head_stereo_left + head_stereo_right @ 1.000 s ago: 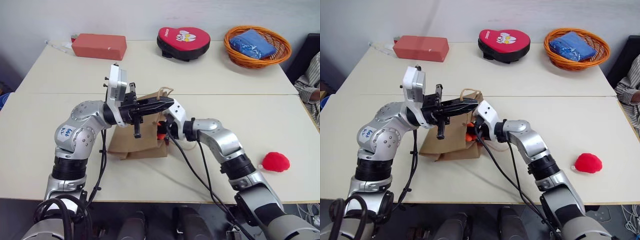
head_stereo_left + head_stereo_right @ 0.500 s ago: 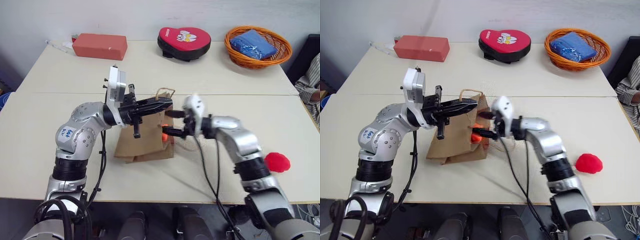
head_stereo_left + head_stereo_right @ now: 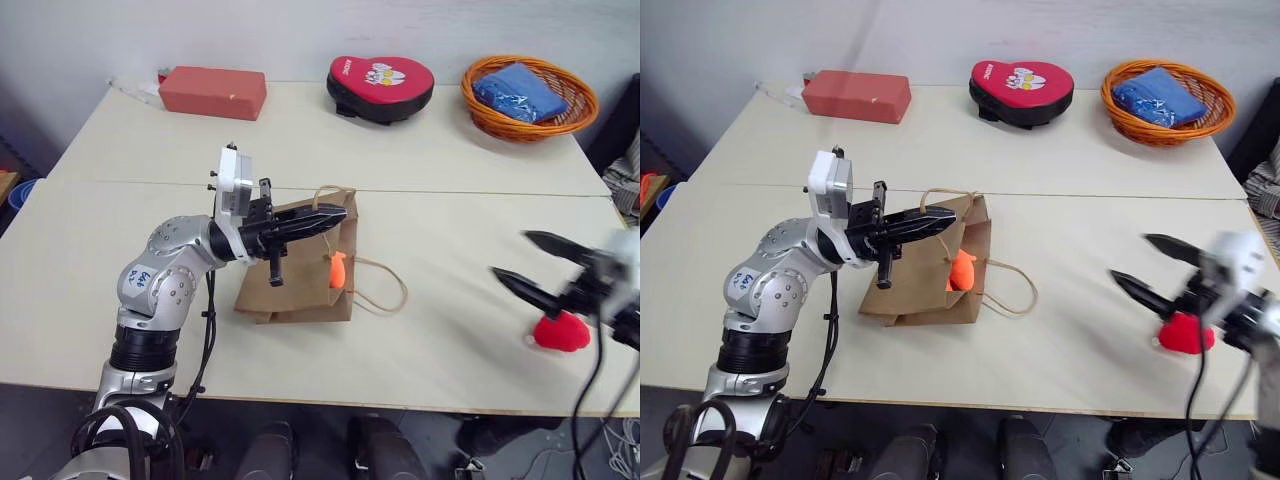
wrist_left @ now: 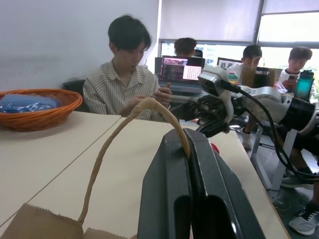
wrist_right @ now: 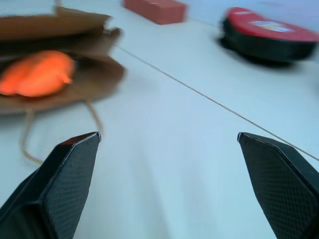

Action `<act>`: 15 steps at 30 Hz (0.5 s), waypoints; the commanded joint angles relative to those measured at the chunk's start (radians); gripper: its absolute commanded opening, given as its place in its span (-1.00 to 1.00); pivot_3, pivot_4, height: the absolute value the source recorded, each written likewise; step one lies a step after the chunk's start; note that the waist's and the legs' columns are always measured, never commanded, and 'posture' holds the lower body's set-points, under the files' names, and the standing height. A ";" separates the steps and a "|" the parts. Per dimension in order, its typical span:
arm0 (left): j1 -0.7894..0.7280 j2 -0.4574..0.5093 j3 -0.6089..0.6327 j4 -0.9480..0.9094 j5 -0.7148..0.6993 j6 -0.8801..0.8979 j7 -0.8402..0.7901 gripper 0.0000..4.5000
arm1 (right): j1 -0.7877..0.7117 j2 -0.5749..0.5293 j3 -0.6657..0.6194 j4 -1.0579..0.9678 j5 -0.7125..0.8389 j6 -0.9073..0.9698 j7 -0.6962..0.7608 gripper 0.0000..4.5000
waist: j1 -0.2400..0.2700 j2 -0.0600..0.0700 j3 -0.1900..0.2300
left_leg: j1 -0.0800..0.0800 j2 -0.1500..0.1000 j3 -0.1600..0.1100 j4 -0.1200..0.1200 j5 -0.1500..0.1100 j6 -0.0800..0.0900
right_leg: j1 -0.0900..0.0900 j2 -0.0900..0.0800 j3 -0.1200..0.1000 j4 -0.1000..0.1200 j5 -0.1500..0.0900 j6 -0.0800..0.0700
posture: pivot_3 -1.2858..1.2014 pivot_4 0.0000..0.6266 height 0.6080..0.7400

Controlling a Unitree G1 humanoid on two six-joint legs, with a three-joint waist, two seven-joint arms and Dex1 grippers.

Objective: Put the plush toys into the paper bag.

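The brown paper bag [image 3: 290,275] lies on the table with its mouth facing right. My left gripper [image 3: 336,214] is shut on the bag's upper cord handle [image 4: 124,127] and holds the mouth up. The orange plush toy [image 3: 337,269] sits just inside the mouth and is also seen in the right wrist view [image 5: 37,73]. The red plush toy [image 3: 1185,335] lies on the table at the right, near the front edge. My right gripper [image 3: 513,256] hangs open just left of and above it, empty, its fingers pointing back toward the bag.
Along the table's far edge stand a red block [image 3: 212,92], a red-and-black heart-shaped pad [image 3: 380,85] and an orange wicker basket [image 3: 580,118] holding blue cloth. The bag's lower handle loop [image 3: 385,290] lies on the table. A seated person [image 4: 127,84] is beyond the table's right end.
My right gripper came out of the bag, opened wide and swung far right to the red plush toy. The orange toy stayed in the bag. The left gripper kept its hold.
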 commanded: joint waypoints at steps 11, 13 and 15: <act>-0.033 0.015 0.001 0.017 0.005 -0.012 -0.037 -1.00 | 0.577 0.199 -0.325 -0.018 0.020 -0.187 -0.064 0.99 | 0.005 0.001 0.000 | 0.006 0.000 0.002 -0.007 0.000 0.001 | 0.003 0.001 0.003 -0.002 0.000 0.000 | 0.03 -0.52 1.00; -0.032 0.017 -0.001 0.013 0.004 -0.010 -0.036 -1.00 | 0.581 0.193 -0.304 -0.055 0.047 -0.155 -0.074 0.99 | -0.012 0.001 0.000 | 0.010 0.000 0.007 -0.007 0.000 0.001 | 0.006 0.001 0.007 -0.002 0.000 0.001 | 0.03 -0.52 1.00; -0.031 0.019 -0.003 0.010 0.004 -0.008 -0.035 -1.00 | 0.565 0.161 -0.270 -0.093 0.069 -0.105 -0.082 0.99 | -0.025 0.001 0.000 | 0.020 0.000 0.007 -0.009 -0.001 0.002 | 0.016 0.001 0.008 -0.004 0.001 0.001 | 0.03 -0.52 1.00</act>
